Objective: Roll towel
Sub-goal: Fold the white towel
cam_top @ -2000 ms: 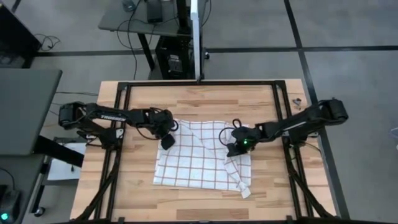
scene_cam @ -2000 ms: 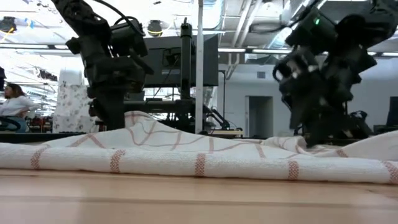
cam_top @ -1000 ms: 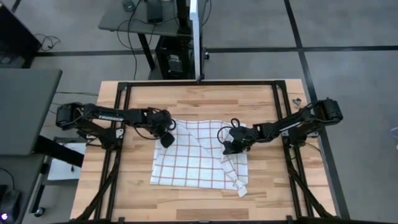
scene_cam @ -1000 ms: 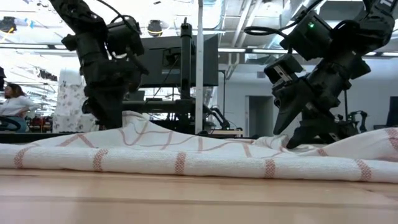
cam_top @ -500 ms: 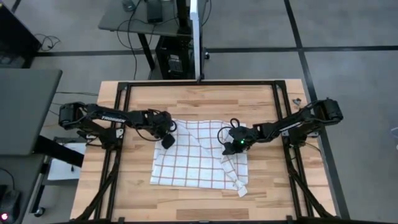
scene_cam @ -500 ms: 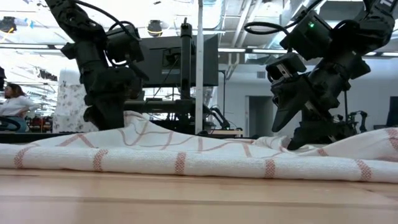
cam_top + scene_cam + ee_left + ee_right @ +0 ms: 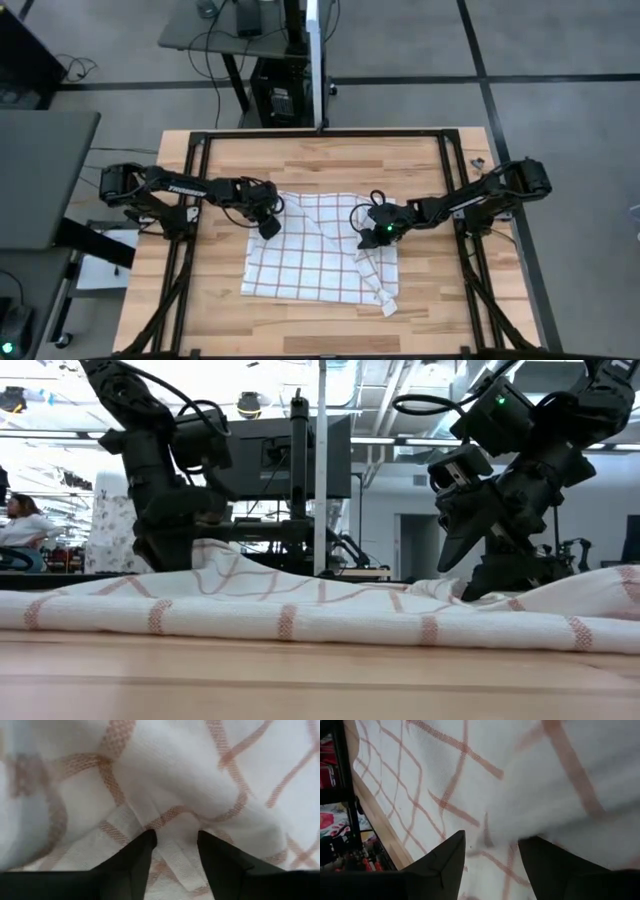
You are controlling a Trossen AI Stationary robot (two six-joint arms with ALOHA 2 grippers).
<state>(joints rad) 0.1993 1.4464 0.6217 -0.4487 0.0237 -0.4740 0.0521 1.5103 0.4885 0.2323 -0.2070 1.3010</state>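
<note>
Lying under both arms | towel [image 7: 322, 248] | left fingers [image 7: 137, 857] straddling fold

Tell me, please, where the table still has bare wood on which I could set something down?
The wooden table is bare along the strip beyond the towel, towards the frame's far bar, and in a narrower band along the near edge. The middle is crowded: the left gripper sits at the towel's left edge, and the right gripper over its bunched right side.

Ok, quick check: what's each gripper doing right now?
Left gripper: open, fingertips pressed on a fold of the towel, nothing clamped.
Right gripper: open, just above the towel's right side, holding nothing.
</note>
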